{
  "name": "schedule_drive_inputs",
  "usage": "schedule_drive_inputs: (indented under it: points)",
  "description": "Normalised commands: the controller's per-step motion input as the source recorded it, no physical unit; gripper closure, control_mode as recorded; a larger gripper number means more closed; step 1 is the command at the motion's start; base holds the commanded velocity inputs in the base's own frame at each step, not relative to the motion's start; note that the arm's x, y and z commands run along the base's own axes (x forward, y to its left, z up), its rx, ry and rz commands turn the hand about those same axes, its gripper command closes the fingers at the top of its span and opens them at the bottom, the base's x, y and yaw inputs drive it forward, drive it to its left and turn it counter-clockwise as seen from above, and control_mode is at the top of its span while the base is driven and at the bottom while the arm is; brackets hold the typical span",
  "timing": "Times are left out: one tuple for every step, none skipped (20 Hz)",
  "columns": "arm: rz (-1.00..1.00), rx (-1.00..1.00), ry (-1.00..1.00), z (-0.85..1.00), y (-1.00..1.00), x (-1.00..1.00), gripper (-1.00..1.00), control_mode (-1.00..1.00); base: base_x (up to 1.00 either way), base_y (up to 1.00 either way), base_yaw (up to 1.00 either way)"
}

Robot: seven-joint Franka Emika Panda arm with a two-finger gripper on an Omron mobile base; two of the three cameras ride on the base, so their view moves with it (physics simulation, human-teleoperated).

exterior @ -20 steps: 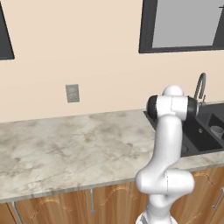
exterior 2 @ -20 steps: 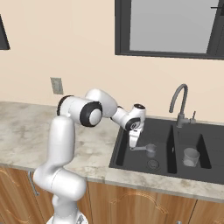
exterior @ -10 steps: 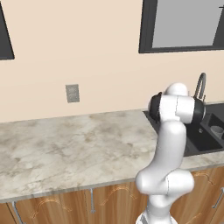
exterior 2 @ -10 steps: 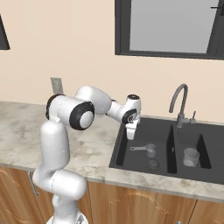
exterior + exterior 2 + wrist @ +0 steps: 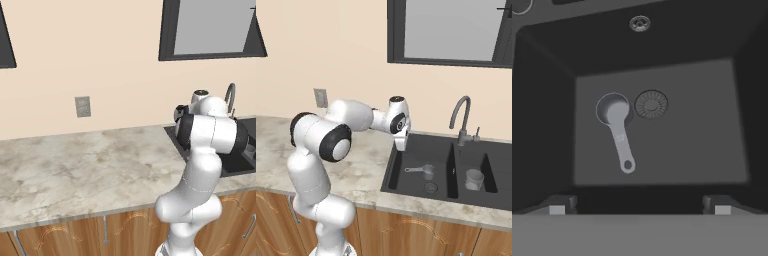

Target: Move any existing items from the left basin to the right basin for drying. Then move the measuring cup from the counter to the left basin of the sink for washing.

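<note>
The measuring cup (image 5: 616, 125) was found lying on the floor of the left basin (image 5: 406, 175) of the black two-basin sink (image 5: 393, 162), its bowl just beside the round drain grate (image 5: 651, 104) and its short straight handle pointing toward the basin's near wall in the hand view. In the right base view the same blue-grey cup was seen in the left hollow, with the drain in front of it. The pale grey cup-like vessel (image 5: 474, 179) was seen standing upright in the right basin (image 5: 491, 172), apart from the dividing wall, where it had presumably been set for drying.

The end effector (image 5: 400, 143) was held above the back left corner of the left basin, clear of the cup and touching nothing. Its two fingertips (image 5: 557, 208) were seen spread wide apart at the bottom of the hand view, with nothing between them. The dark grey arched tap (image 5: 461, 120) stood behind the divider between the basins, well apart from the arm.

The marbled worktop (image 5: 75, 175) was seen carrying nothing in the left base view, where the wall socket (image 5: 82, 106) was also visible above it.

Both placements called for by the task were judged to have been made: vessel in the right hollow, cup in the left. The empty, raised hand was judged consistent with a release just completed.
</note>
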Motion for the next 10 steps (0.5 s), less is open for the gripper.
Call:
schedule_drive_inputs:
  points:
    - [0.00, -0.12, -0.05, 0.64, 0.24, -0.40, -1.00, -1.00, 0.00, 0.00, 0.00]
    - [0.00, -0.12, -0.05, 0.63, 0.26, -0.41, -1.00, -1.00, 0.00, 0.00, 0.00]
    - [0.00, -0.12, -0.05, 0.63, 0.25, -0.42, -1.00, -1.00, 0.00, 0.00, 0.00]
    - [0.00, -0.13, -0.05, 0.60, 0.28, -0.43, -1.00, -1.00, 0.00, 0.00, 0.00]
    - [0.00, -0.13, -0.05, 0.56, 0.27, -0.43, -1.00, -1.00, 0.00, 0.00, 0.00]
    - [0.00, -0.13, -0.06, 0.59, 0.26, -0.47, -1.00, -1.00, 0.00, 0.00, 0.00]
    - [0.00, -0.13, -0.06, 0.58, 0.27, -0.45, -1.00, -1.00, 0.00, 0.00, 0.00]
    - [0.00, -0.13, -0.06, 0.58, 0.28, -0.46, -1.00, -1.00, 0.00, 0.00, 0.00]
    - [0.00, -0.13, -0.05, 0.58, 0.28, -0.46, -1.00, -1.00, 0.00, 0.00, 0.00]
    - [0.00, -0.13, -0.06, 0.58, 0.28, -0.48, -1.00, -1.00, 0.00, 0.00, 0.00]
